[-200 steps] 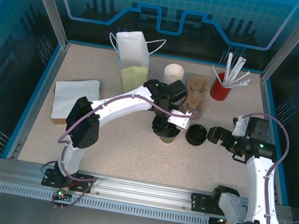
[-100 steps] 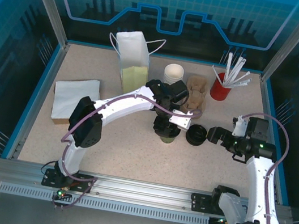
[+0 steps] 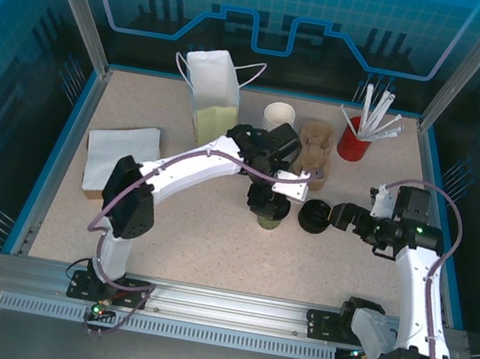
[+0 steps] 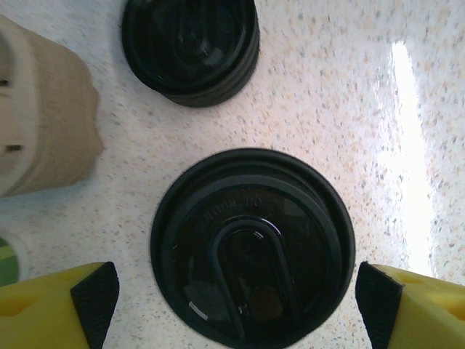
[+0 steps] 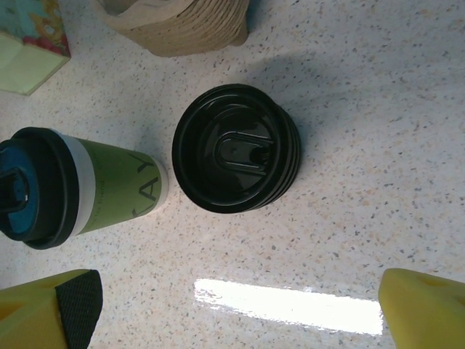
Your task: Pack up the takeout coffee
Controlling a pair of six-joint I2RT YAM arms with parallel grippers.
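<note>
Speckled table (image 3: 195, 227) inside blue-lit walls carries everything; the white paper bag (image 3: 210, 92) stands well beyond the left gripper (image 3: 269, 203) and off to its left; the cardboard cup carriers (image 3: 316, 151) sit just beyond it; the takeout coffee (image 4: 252, 243), lid on and upright, is directly beneath that gripper, whose jaws are spread wide, 1 to each side, neither touching; the stack of black lids (image 5: 236, 149) lies just ahead of the right gripper (image 3: 341, 217), likewise wide and holding nothing. Step in hand, I judge: grasping the lidded cup; next, descend, close gently below the lid rim, then carry it toward the bag.
</note>
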